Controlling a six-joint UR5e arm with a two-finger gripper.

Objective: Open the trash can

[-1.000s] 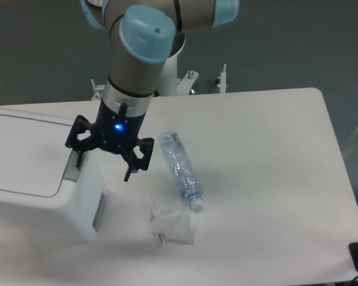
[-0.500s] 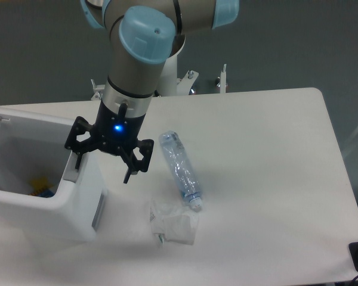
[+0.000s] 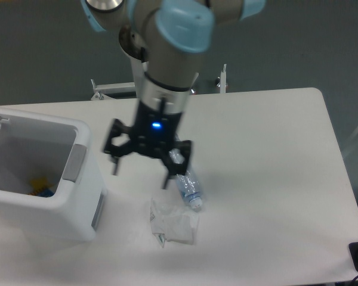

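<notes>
One trash can [image 3: 45, 205], lid up, at the left edge of the desk [image 3: 274, 179]; arm over the middle.

I count one boxy white plastic bin with rounded corners, its cavity exposed, a grey tab [image 3: 75, 162] on the right rim, and small yellow and blue items lying inside at the bottom. One black gripper [image 3: 139, 168], blue light lit, hangs right of the bin and clear of it, fingers [image 3: 166, 177] spread apart, grasping nothing. One clear crinkled plastic bottle [image 3: 188, 186] lies partly under it. One crumpled clear wrapper [image 3: 173, 223] lies just below the bottle. The right half of the smooth white desk gives me broad room; the bin's left side runs off the frame.
</notes>
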